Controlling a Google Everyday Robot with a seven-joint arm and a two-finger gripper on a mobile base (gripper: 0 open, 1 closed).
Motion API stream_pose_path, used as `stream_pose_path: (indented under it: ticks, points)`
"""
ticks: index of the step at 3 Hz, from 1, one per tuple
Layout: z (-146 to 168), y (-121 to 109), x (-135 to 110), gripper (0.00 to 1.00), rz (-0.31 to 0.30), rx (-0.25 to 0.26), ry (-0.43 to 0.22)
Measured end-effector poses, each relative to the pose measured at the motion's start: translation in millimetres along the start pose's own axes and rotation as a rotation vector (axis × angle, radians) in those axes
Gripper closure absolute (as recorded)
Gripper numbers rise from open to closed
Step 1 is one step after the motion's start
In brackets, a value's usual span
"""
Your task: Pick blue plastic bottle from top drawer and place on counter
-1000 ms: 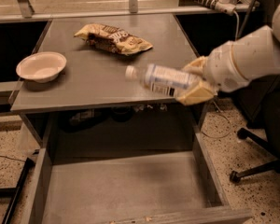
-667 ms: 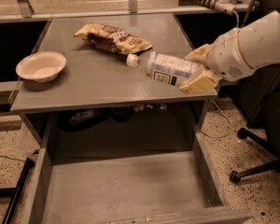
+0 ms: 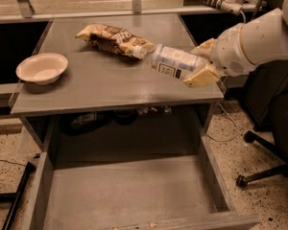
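The blue plastic bottle (image 3: 172,62) is a clear bottle with a pale blue-and-white label and a white cap pointing left. My gripper (image 3: 200,63) is shut on its base end and holds it on its side just above the right part of the grey counter (image 3: 101,83). The cap is close to the snack bag. The top drawer (image 3: 129,195) is pulled open below the counter, and its grey floor shows a few things only at its shadowed back.
A yellow-and-brown snack bag (image 3: 111,40) lies at the back middle of the counter. A white bowl (image 3: 42,68) sits at the counter's left edge. An office chair base (image 3: 266,159) stands on the floor at the right.
My gripper has carried the bottle up and back over the counter, away from the front edge and toward the snack bag.
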State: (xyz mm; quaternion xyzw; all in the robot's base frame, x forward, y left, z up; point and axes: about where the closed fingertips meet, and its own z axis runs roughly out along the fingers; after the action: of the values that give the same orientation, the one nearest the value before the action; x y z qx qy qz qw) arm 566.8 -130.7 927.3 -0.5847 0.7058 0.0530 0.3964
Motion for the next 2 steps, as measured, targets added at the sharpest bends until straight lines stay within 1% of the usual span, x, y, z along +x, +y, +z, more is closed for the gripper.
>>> stream_pose_path:
  ticks: [1, 2]
  points:
    - [15.6, -48.3, 9.5, 1.0, 0.051, 0.101, 0.025]
    - [32.9, -76.5, 21.2, 1.0, 0.132, 0.127, 0.025]
